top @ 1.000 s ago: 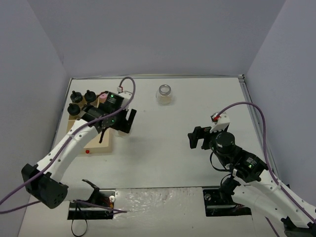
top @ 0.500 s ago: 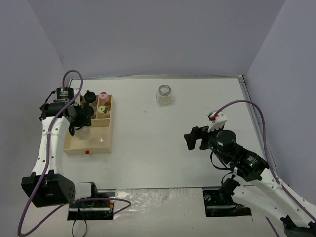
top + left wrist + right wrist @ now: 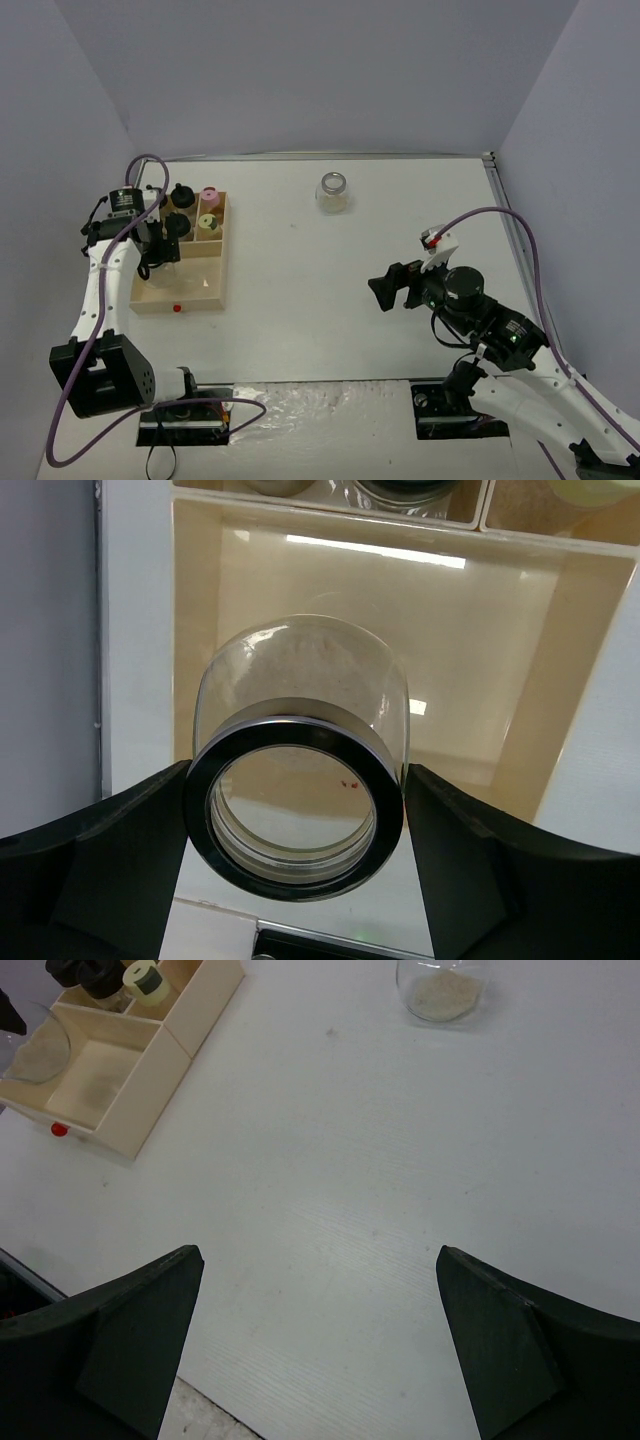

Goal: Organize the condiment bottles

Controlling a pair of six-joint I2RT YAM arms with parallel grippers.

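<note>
**White table (image 3: 330,300): wide-jar placement under way**

Wooden tray (image 3: 200,285) at frame left, small capped bottles (image 3: 181,193) in its upper cells. Left gripper (image 3: 296,820) clamps the silver-lidded jar (image 3: 295,680) by its neck over the big empty compartment. Right gripper (image 3: 320,1330) gapes, holding nothing. Second wide jar (image 3: 333,192) stands upper centre. Advice: lower plumb, clear of the walls, and release once seated.

The left arm (image 3: 95,290) reaches out along the left side with its wrist bent back. The left end effector (image 3: 297,825) points down, both fingers pressed against the sides of a jar (image 3: 300,680). The right arm (image 3: 500,340) sits folded low, and the right end effector (image 3: 318,1260) faces leftward, fingers spread wide apart.
</note>
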